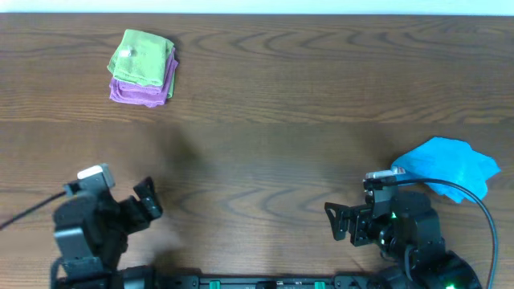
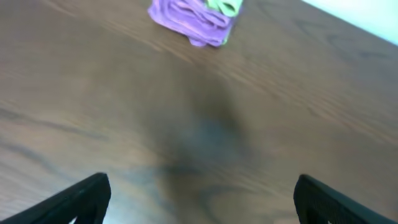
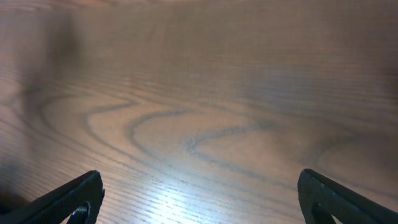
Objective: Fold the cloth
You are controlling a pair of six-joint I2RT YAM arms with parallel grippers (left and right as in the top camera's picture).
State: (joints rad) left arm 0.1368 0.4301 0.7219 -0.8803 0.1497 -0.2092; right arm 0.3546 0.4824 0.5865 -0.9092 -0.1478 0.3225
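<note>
Nearest, at the table's (image 1: 265, 128) near edge, the left gripper (image 1: 149, 201) is moving high over the left side, its jaws standing spread wide; in the left wrist view its two dark fingers (image 2: 87, 196) are showing at the bottom corners with brown wood grain lying between them. Next, the right gripper (image 1: 336, 222) is sitting at the near right side, pointing toward the table's middle, its jaws likewise standing wide apart over wood grain and gripping no item. Further off, the cloth (image 1: 143, 56) is lying at the far left of the table, folded into a small squarish bundle, with its white tag (image 1: 124, 53) showing near its left edge. It is resting on top of the purple folded cloth (image 1: 140, 92), whose edges are peeking out along the near side and the right side. This stack is lying well apart from both grippers; in the left wrist view it is appearing at the top edge, ahead of the left gripper, the green piece cut off by the frame. Last, the bright blue cloth (image 1: 450, 164) is lying crumpled at the right side of the table, just beyond the right arm, with a black cable (image 1: 484, 210) curving past its near edge.
</note>
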